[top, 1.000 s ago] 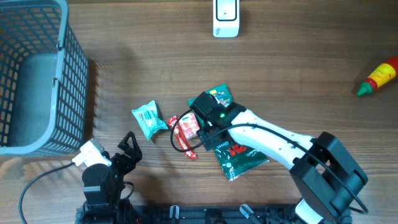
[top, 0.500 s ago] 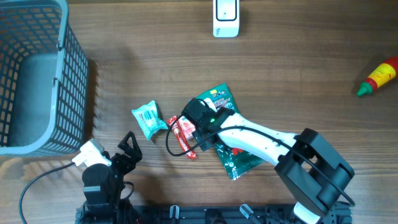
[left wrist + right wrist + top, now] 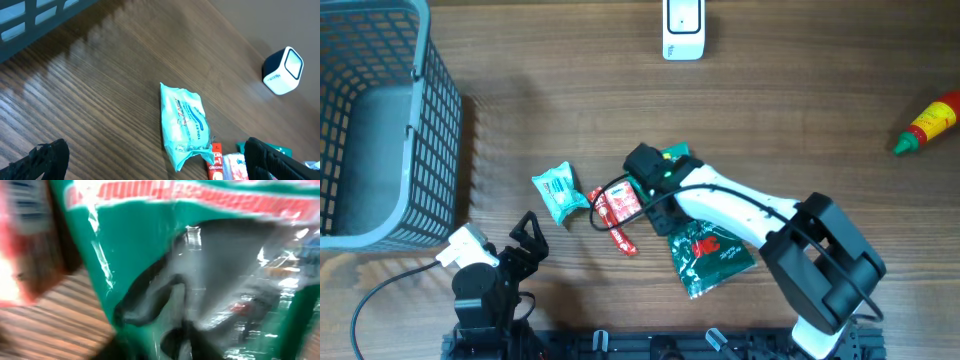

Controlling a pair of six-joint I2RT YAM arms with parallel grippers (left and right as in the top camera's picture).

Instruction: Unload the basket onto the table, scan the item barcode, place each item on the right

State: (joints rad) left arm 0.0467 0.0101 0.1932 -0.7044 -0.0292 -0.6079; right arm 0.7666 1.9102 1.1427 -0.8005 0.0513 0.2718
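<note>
The right end effector [image 3: 642, 165] sits on the middle of the green snack packet [image 3: 710, 255], but its own wrist covers the fingers from above. The wrist camera is pressed so close to the crinkled green foil [image 3: 140, 245] that everything blurs, so I cannot tell whether the fingers are apart or clamped on it. There is red lettering across the packet's top edge, but I can't read it, and I see no barcode. The packet lies flat on the wood-grain table [image 3: 800, 110], well apart from the white, rounded scanner [image 3: 682, 28], on the side nearer the arm bases. A red wrapper [image 3: 617, 205] lies to the packet's left, and a teal pillow pack [image 3: 558, 192] lies just beyond; their print is too small to read. My left end effector [image 3: 527, 238] hangs with its dark fingertips [image 3: 47, 160] spread wide, holding nothing. Far left of the scanner stands a grey mesh basket [image 3: 440, 110], cut off by the frame.
</note>
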